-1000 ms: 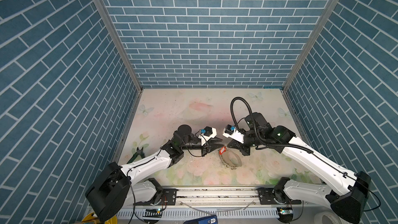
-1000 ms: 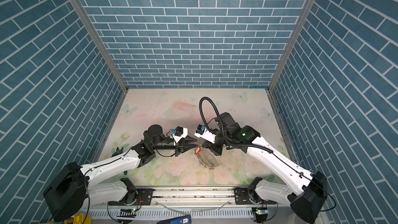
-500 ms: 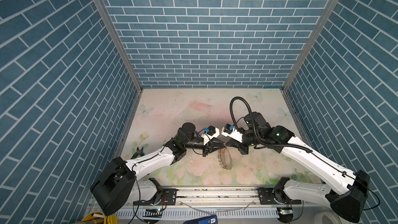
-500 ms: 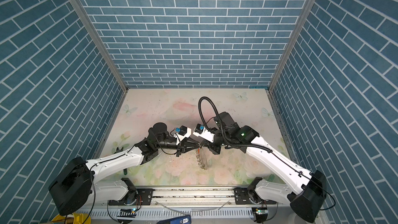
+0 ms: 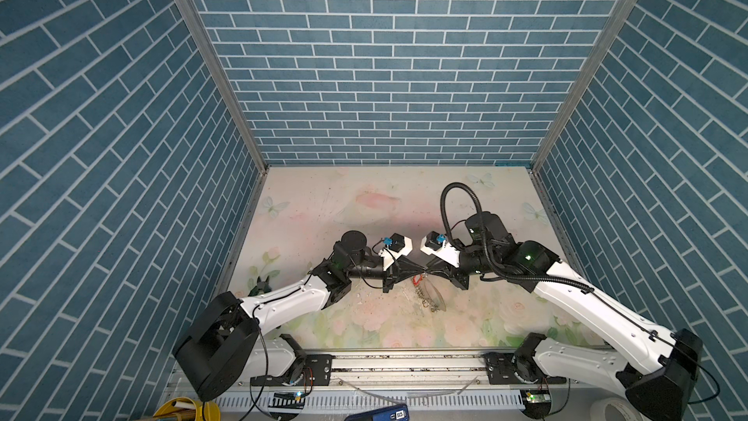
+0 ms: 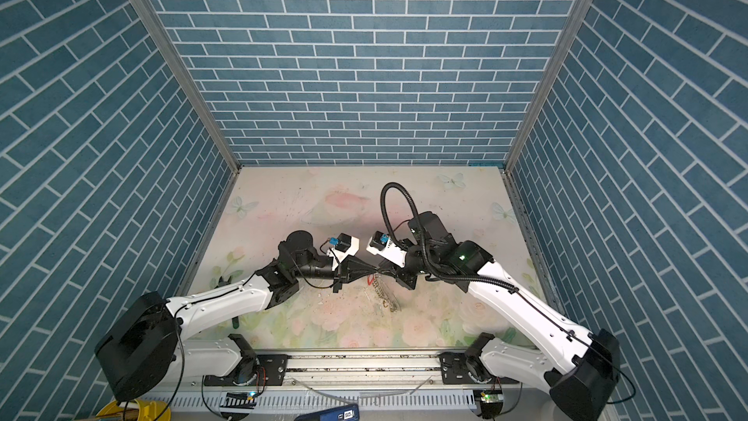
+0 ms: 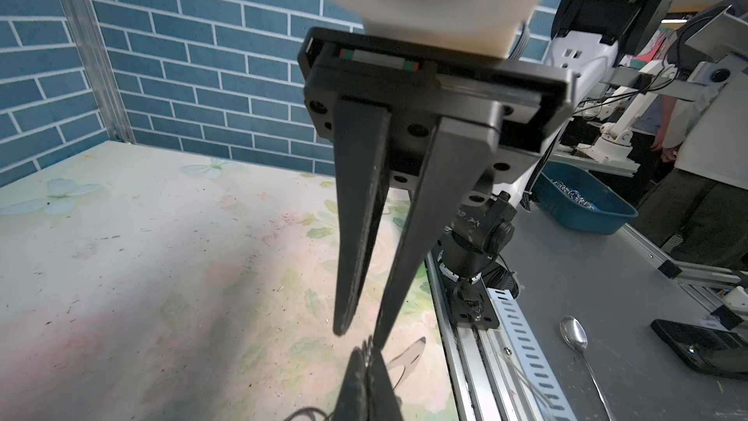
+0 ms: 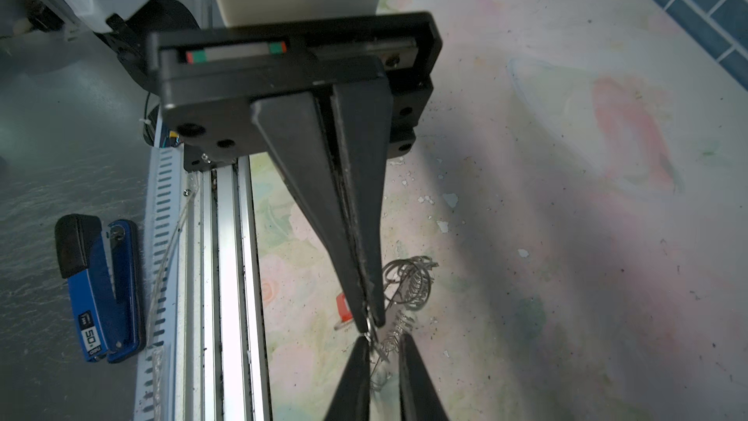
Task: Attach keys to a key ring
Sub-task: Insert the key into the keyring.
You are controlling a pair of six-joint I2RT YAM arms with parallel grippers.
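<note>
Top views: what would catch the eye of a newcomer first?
The left hand and right hand meet tip to tip above the flowered table. Just below their tips is the silvery key ring, with an orange-red tag beside it. Blue brick walls close in three sides.

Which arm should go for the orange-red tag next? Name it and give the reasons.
Probably the right. The right tool is slightly open, with the orange-red key tag right beside its tips; the left tool has the key ring between its fingers and could hold it.
</note>
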